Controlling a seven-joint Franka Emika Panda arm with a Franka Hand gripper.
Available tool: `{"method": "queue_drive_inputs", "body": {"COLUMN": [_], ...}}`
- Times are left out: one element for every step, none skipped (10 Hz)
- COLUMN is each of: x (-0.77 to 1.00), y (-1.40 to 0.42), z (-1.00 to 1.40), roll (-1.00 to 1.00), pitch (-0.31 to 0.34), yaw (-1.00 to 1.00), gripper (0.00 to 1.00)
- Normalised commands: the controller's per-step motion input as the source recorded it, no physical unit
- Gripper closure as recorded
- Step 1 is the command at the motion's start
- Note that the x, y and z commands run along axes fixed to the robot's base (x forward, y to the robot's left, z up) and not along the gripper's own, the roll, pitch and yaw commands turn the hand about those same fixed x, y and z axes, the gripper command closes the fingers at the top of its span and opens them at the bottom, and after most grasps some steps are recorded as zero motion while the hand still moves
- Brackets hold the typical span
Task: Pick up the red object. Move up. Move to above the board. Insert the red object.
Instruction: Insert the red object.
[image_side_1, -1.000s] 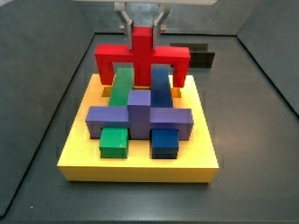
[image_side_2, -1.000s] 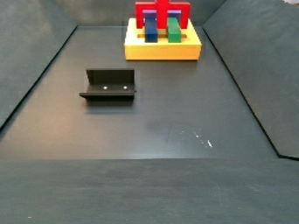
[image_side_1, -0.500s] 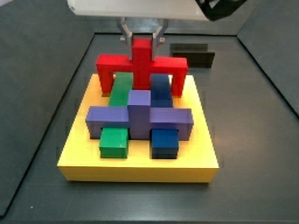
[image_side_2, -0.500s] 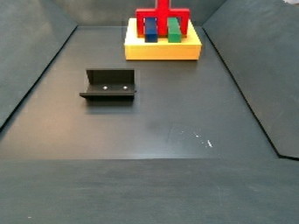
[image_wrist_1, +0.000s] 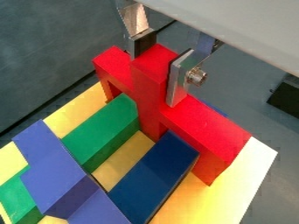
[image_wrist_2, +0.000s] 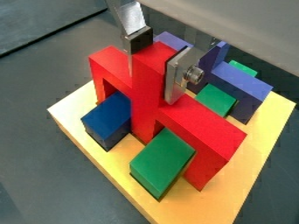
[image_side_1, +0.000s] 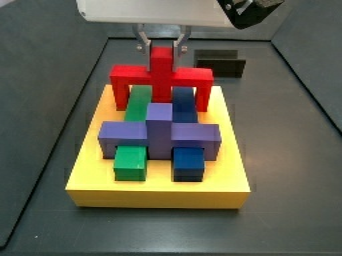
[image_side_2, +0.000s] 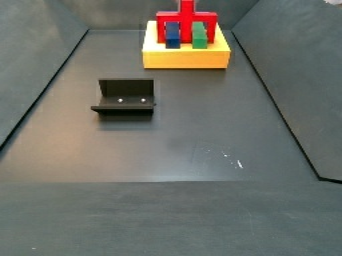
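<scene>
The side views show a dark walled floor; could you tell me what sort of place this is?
Probably a robot test cell: the pincer grips the red object over the board, and the fixture stands on the dark floor.

I see my silver gripper (image_wrist_1: 162, 59) on the red object (image_wrist_1: 176, 109), over the yellow board (image_side_1: 160, 187).

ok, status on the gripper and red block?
Gripper shut on bright red block, over thick yellow slotted board. Legs straddle green and blue blocks. Nothing blocking.
</scene>
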Motion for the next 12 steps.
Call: {"method": "queue_drive_inputs", "body": {"x": [0.00,-0.04,-0.07,0.00,0.05,0.17,0.14,0.00,-0.05,-0.08,0.00,0.00], "y": [0.00,0.00,0.00,0.00,0.00,-0.03,0.00,0.05,0.05,0.02,0.03,0.03], "z": [-0.25,-0.31,-0.34,-0.31,-0.14,-0.04,-0.06,-0.25,-0.33,-0.44,-0.58,-0.73], "roll": [-0.05,-0.10,-0.15,-0.15,-0.20,-0.17,-0.20,-0.15,-0.03,0.00,0.00,0.00], "pitch": [-0.137,-0.190,-0.234,-0.217,-0.150,-0.063,-0.069,-0.139,-0.129,-0.113,-0.090,-0.069], "yaw": [0.00,0.00,0.00,0.00,0.00,0.09,0.07,0.00,0.00,0.00,0.00,0.00], "gripper": [1.00,1.00,1.00,1.00,1.00,1.00,1.00,1.00,1.00,1.00,1.00,1.00]}}
